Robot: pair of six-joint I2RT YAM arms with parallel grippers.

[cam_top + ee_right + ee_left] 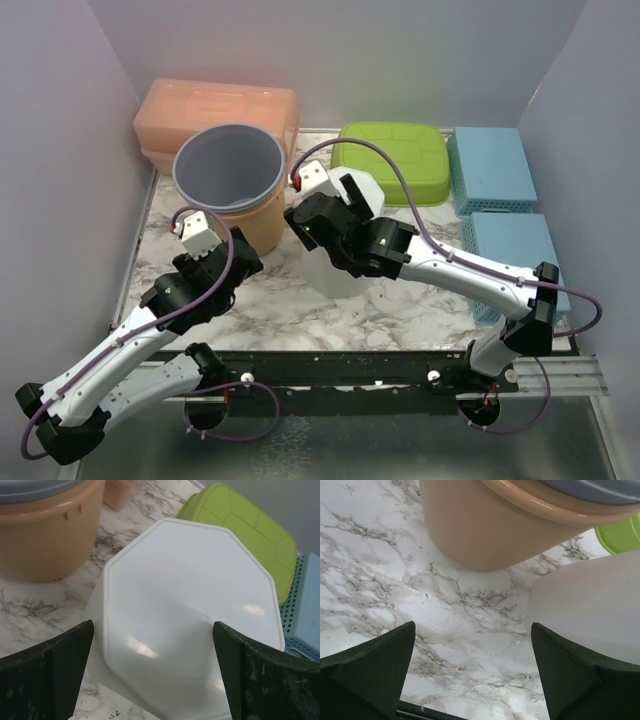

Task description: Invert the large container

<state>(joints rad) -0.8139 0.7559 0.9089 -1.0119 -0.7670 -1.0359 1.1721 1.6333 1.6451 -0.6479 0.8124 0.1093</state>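
At the far left stands a peach lidded box (215, 108). Just in front of it is a peach bucket (485, 525) with a grey-blue bucket (228, 165) nested inside.

The left gripper (472, 627) hangs well above the marble table (380, 570), near the peach bucket. Its dark fingers (370, 670) are spread wide, and only bare marble lies between them. It holds nothing and touches nothing.

Right of it, near the middle of the table, is the large container (190, 605), a white octagonal tub. Its flat closed face is turned upward and its wall runs down to the marble. It stands just beside the peach bucket, with a strip of table showing between them.

The right gripper (153, 624) is poised directly above this container. Its two fingers (45, 675) are wide apart, and in the wrist view the white face fills the gap between them. The overhead view hides the fingertips behind the wrist, so contact with the container cannot be told. Nothing is clamped.

Farther right, at the back, sits a green lidded container (395, 160). Beyond it, two blue slotted baskets (490, 170) stand along the right side, one behind the other.
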